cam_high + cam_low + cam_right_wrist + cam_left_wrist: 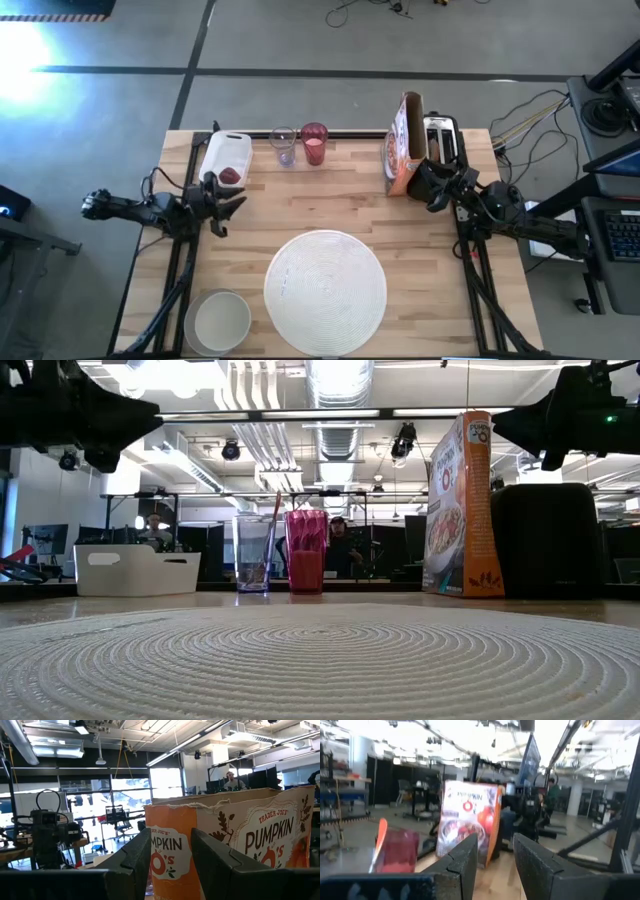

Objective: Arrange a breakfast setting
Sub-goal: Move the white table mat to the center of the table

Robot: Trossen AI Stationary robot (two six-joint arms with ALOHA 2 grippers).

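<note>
The left gripper (222, 196) hovers over the table's (420, 270) left side, just beside the near end of the white tub (225, 158). Its 2 fingers (462, 865) stand apart with a clear gap between them, gripping nothing. A small red fruit (230, 175) lies in the tub's near end. Near the table's front left corner sits the bowl (219, 321). To its right lies the round ribbed placemat (325, 280), bare, at the front centre. At the far edge, a clear glass (283, 146) and the pink-red tumbler (314, 143) stand side by side, upright, close together. Farther right, the cereal box (404, 145) stands upright with the toaster (441, 138) just beside it. The right gripper (432, 186) is raised close by the box's near end. Its 2 fingers (137, 860) are spread, the box's narrow edge showing through the gap, and they hold nothing. Whether either finger touches the box cannot be told.
</note>
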